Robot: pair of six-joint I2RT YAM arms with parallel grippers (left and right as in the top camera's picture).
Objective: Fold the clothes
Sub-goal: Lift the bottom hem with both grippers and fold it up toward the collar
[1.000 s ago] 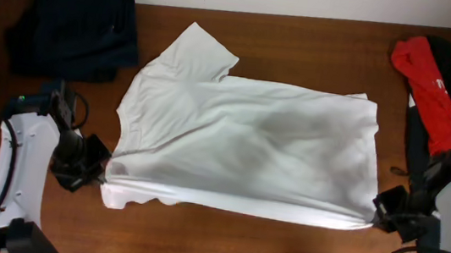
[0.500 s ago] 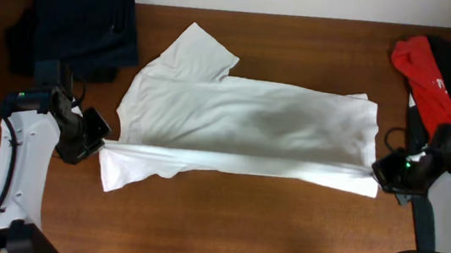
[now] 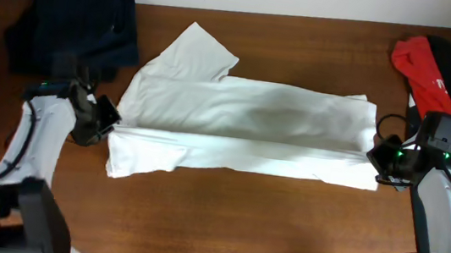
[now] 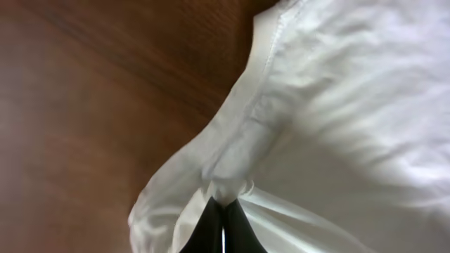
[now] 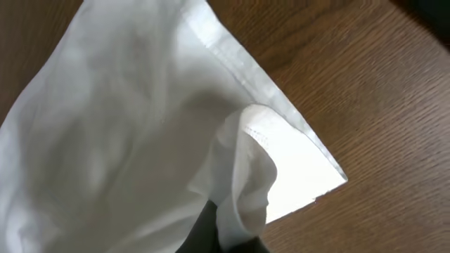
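Near hem drawn farther across the white T-shirt (image 3: 253, 113).

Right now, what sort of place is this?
Probably a test bench for folding laundry: a brown wooden table, a white short-sleeved T-shirt spread on it, and a navy garment pile.

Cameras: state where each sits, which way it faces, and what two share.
Overhead: fixed above, facing straight down on table, white T-shirt, left tool and right tool.
Left wrist: on the left arm, facing along its dark fingertips, shut on the shirt's edge.
Right wrist: on the right arm, facing down past its fingertips at the shirt's corner.
Shared: the T-shirt and table.
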